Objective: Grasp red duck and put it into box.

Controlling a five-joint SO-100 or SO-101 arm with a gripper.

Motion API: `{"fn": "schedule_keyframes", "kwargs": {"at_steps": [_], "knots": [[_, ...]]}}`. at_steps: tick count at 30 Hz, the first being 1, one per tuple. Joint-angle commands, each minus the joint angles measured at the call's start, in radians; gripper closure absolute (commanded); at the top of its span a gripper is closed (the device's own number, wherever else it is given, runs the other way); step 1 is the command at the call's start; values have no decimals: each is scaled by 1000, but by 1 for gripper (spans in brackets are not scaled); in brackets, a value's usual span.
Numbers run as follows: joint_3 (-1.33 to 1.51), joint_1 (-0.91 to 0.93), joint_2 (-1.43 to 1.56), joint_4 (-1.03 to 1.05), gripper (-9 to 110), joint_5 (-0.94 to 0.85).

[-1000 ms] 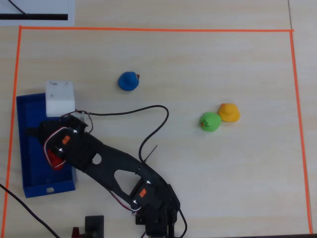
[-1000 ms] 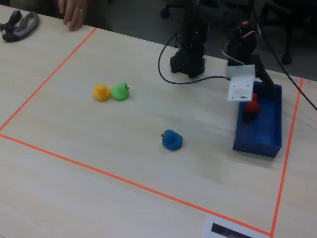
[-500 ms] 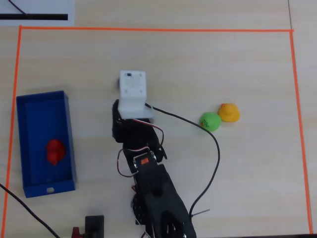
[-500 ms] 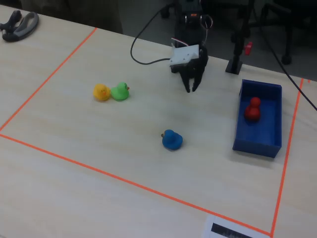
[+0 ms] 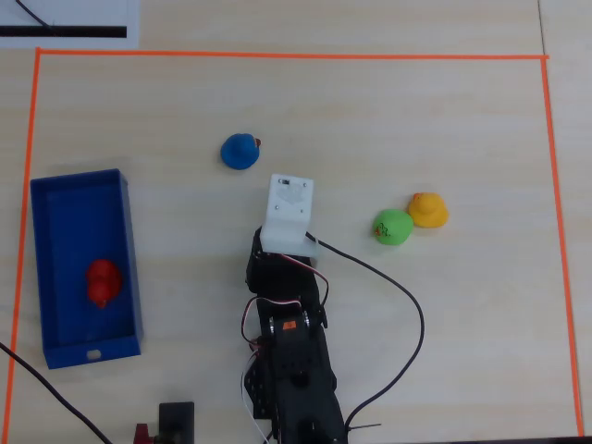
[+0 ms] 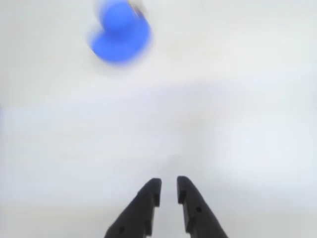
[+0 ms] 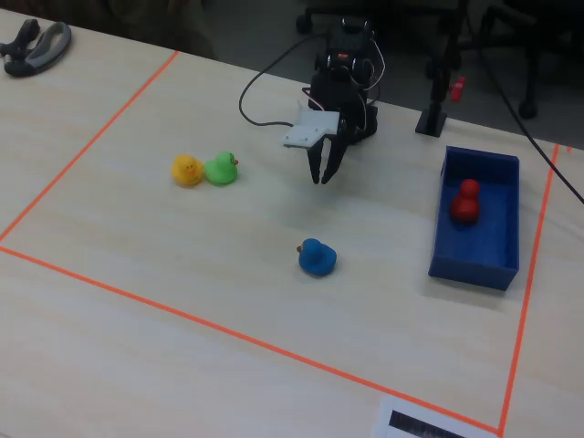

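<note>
The red duck (image 5: 104,281) lies inside the deep blue box (image 5: 79,199) at the left of the overhead view. In the fixed view the red duck (image 7: 465,203) and the box (image 7: 474,266) are at the right. My gripper (image 7: 322,176) hangs over bare table near the arm's base, well away from the box. In the wrist view the gripper (image 6: 168,186) is empty, its two dark fingers almost together with a narrow gap. In the overhead view the white wrist mount (image 5: 289,211) hides the fingers.
A blue duck (image 5: 240,151) stands ahead of the gripper and shows blurred in the wrist view (image 6: 119,32). A green duck (image 5: 392,227) and a yellow-orange duck (image 5: 427,210) sit side by side. Orange tape (image 5: 277,55) frames the work area.
</note>
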Motion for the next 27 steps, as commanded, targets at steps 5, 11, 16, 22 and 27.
{"fn": "schedule_keyframes", "kwargs": {"at_steps": [5, 11, 16, 22, 27], "knots": [[-8, 18, 3, 351, 101, -94], [-8, 63, 3, 356, 100, -83], [-6, 61, 3, 356, 100, -83], [-6, 61, 3, 356, 100, -83], [-6, 61, 3, 356, 100, -83]]}}
